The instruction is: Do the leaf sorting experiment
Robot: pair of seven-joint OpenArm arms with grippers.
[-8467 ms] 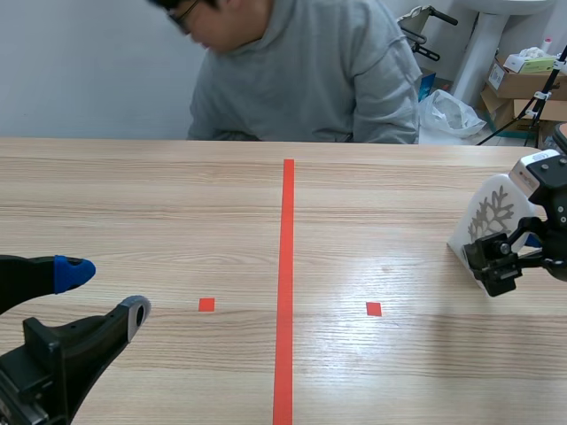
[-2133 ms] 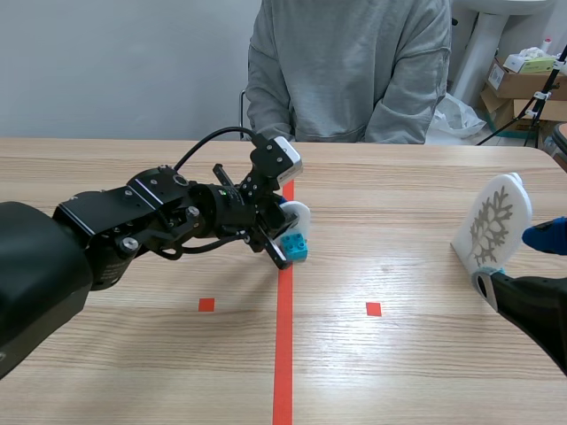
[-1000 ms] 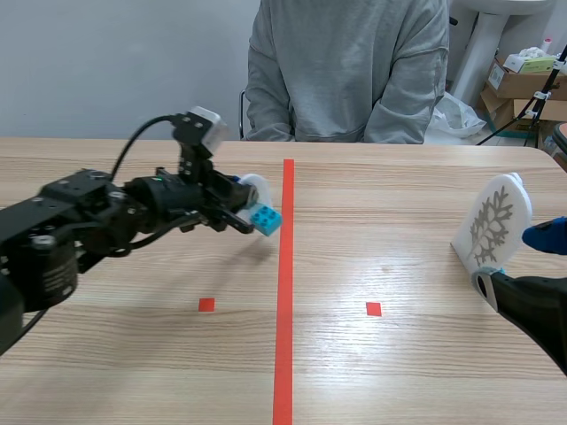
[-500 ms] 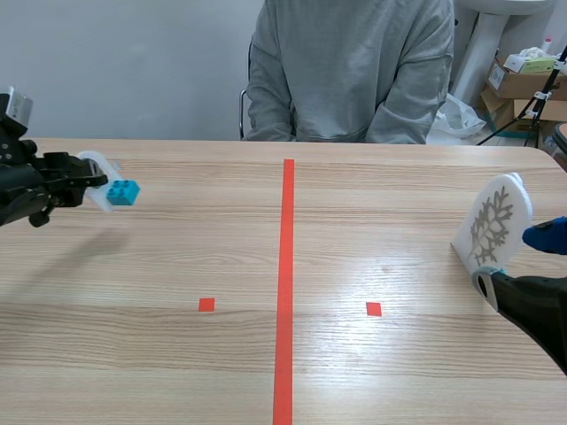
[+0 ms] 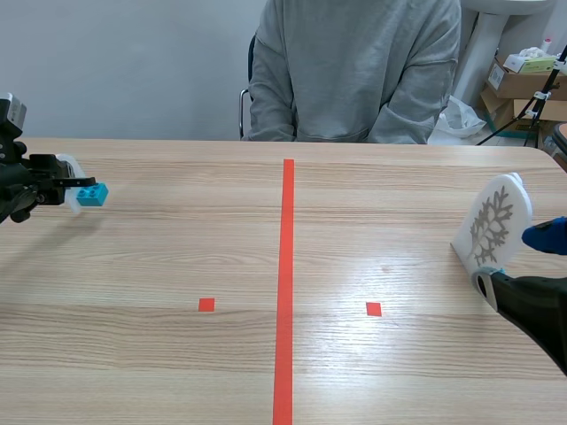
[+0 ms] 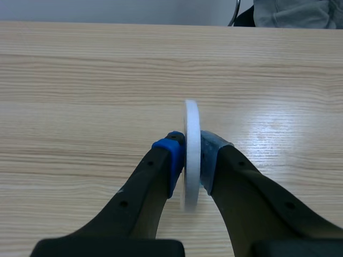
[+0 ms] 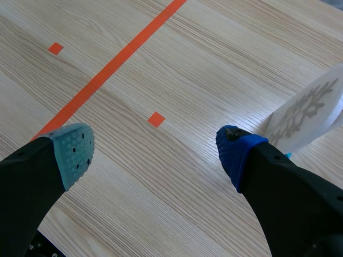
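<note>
Left wrist view: left fingers (image 6: 143, 187) pinch a white disc (image 6: 191, 140).

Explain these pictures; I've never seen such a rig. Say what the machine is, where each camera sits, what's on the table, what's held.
This is a robot with two black arms at a wooden table, each ending in a two-fingered end effector. The wide picture comes from a camera between the arms; a person sits opposite. The other two come from wrist cameras, looking past each arm's fingers. The left end effector is shut on a thin white disc with a cyan block at its side. The right end effector is open, holding nothing; a white leaf-patterned plaque stands beside it. The orange-red tape line is only a mark.
</note>
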